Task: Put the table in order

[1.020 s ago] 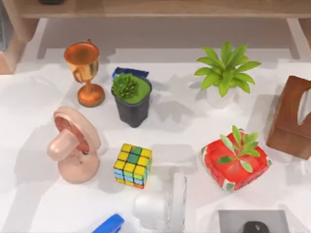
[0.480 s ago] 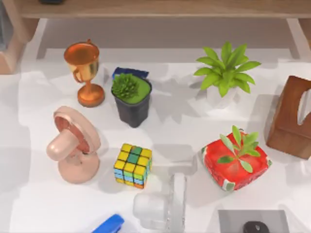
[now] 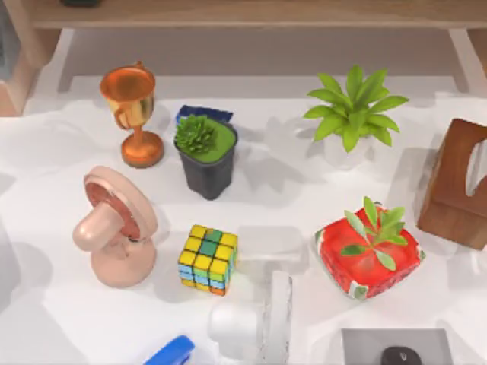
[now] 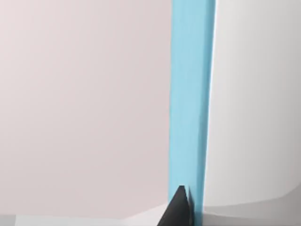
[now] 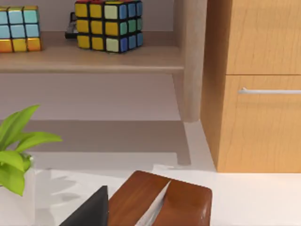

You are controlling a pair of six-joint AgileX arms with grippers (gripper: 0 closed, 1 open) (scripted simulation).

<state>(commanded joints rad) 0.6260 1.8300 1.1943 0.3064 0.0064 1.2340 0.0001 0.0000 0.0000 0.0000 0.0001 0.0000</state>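
A: What lies at the near edge of the large white glossy counter (image 3: 304, 182)?

B: At the near edge there is a blue stapler-like tool (image 3: 170, 353), cut by the frame. Beside it a white desk fan (image 3: 255, 325) lies on the counter, and toward the near right corner is a grey flat pad (image 3: 358, 344) with a small black object (image 3: 401, 356) on it.

A: And in the middle?

B: A pink desk fan (image 3: 116, 228) stands toward the left edge. Right of it is a multicoloured puzzle cube (image 3: 208, 259), and farther right a red square pot painted like a watermelon (image 3: 367, 255) with a green plant in it. A brown wooden tissue box (image 3: 455, 185) is at the right edge.

A: Toward the far edge?

B: A black pot with a green succulent (image 3: 205, 154), with something dark blue (image 3: 204, 114) just behind it. A copper-coloured trophy cup (image 3: 134, 114) is to its left. A white pot with a long-leaved green plant (image 3: 353, 114) is to the right. Beyond the counter runs a light wooden shelf board (image 3: 251, 13); the right wrist view shows two more puzzle cubes (image 5: 109, 24) on it.

A: What about the hands?

B: I see a dark finger tip of the left hand (image 4: 178, 212) against a light blue strip (image 4: 192, 103), and one dark finger tip of the right hand (image 5: 91, 211) beside the tissue box. For both I cannot tell how far open they are, or whether they hold something.
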